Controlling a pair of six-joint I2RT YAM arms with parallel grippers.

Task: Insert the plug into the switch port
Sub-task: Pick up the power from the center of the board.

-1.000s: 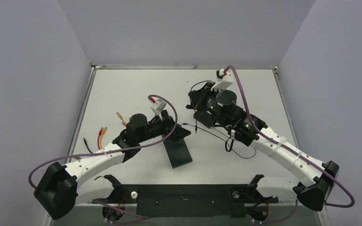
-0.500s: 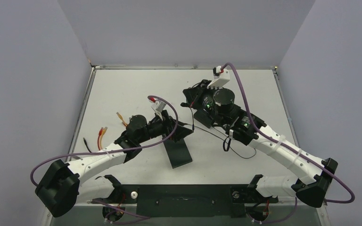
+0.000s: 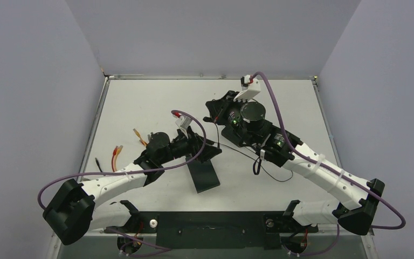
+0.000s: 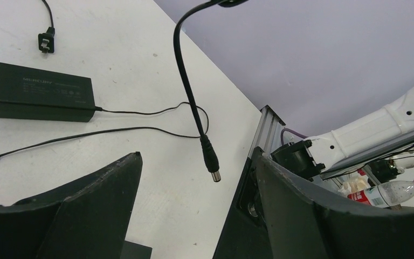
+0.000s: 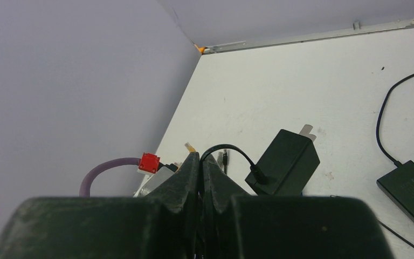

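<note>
Left wrist view, item one?
Plug (image 4: 211,162): hanging tip-down above the surface (image 4: 140,65), between the spread fingers of the left hand (image 4: 197,154), touching neither.
Item two?
Right hand (image 5: 200,156): pressed together, pinching the plug's cable (image 4: 186,81). Switch (image 3: 204,174): on the surface beside the left hand.

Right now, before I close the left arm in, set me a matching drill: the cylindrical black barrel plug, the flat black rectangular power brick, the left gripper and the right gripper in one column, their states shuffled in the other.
Column one:
1. cylindrical black barrel plug
2. flat black rectangular power brick
3. left gripper
4. right gripper

Column two:
A. shut on the thin black cable
B. lying flat on the white table
C. jaws open
D. hanging in the air between the left fingers

Pairs: 1-D, 2-B, 3-C, 4-A
</note>
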